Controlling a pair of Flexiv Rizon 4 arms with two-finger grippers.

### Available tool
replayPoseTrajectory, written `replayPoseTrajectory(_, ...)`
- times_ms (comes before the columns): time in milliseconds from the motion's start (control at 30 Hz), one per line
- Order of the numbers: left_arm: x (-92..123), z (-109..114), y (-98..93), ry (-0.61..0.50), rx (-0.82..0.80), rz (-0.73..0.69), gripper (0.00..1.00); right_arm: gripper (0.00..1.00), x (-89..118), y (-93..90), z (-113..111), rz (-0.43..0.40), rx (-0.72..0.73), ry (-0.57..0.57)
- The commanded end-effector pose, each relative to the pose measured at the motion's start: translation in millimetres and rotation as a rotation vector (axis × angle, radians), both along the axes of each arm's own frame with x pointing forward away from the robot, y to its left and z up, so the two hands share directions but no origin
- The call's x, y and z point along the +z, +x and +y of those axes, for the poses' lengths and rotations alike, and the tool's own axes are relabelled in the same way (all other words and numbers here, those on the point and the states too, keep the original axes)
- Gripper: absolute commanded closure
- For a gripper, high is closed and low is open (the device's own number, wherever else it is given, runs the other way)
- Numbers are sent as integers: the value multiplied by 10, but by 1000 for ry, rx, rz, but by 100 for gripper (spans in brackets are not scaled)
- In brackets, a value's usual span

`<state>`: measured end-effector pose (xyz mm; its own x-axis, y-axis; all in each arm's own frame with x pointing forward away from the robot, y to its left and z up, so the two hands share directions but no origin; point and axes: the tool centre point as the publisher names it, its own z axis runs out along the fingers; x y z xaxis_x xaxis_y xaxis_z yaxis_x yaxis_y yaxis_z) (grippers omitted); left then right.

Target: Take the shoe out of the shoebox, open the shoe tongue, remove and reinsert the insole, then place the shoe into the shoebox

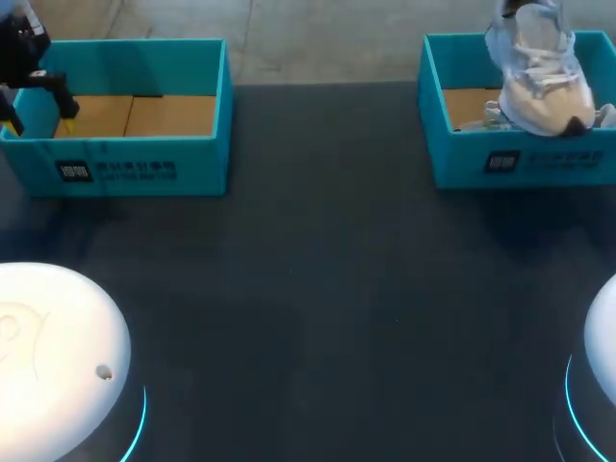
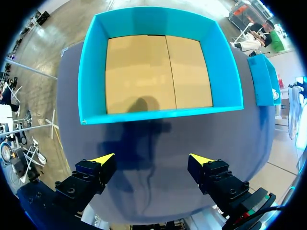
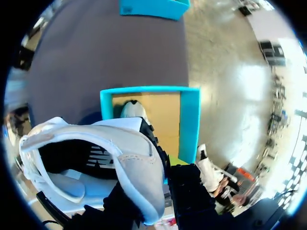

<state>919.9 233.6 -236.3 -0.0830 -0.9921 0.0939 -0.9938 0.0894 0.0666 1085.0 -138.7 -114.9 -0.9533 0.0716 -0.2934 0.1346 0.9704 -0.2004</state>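
Note:
A white and beige shoe [image 1: 541,82] hangs tilted over the right teal shoebox [image 1: 520,164] at the table's far right. In the right wrist view my right gripper [image 3: 158,179] is shut on the side wall of the shoe [image 3: 120,158], with the box [image 3: 189,120] below it. A second white shoe [image 3: 134,109] lies in that box. My left gripper [image 1: 40,123] hovers open over the near left corner of the left teal box [image 1: 125,164]. In the left wrist view its fingers [image 2: 103,159] hold nothing, and that box [image 2: 158,21] ahead shows only its cardboard floor.
The dark table top [image 1: 318,289] stretches between and in front of the two boxes. Two white robot bases stand at the near corners, one at the left [image 1: 58,346] and one at the right [image 1: 602,356].

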Motion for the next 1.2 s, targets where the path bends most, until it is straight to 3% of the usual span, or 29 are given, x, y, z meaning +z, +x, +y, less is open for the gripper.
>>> replayPoseTrajectory(33, 5, -1, -1, 2, 0, 1, 0, 100, 14, 60, -201, 17, -162, 46)
replayPoseTrajectory(267, 5, -1, -1, 2, 0, 1, 0, 100, -10, 65, -614, 33, -488, 109)
replayPoseTrajectory(600, 5, -1, -1, 2, 0, 1, 0, 100, -10, 41, -872, 14, -768, 158)
replayPoseTrajectory(800, 5, -1, -1, 2, 0, 1, 0, 100, -87, -118, -1031, -40, -1000, 231)
replayPoseTrajectory(1200, 5, -1, -1, 2, 0, 1, 0, 100, -87, -118, -1031, -40, -1000, 231)
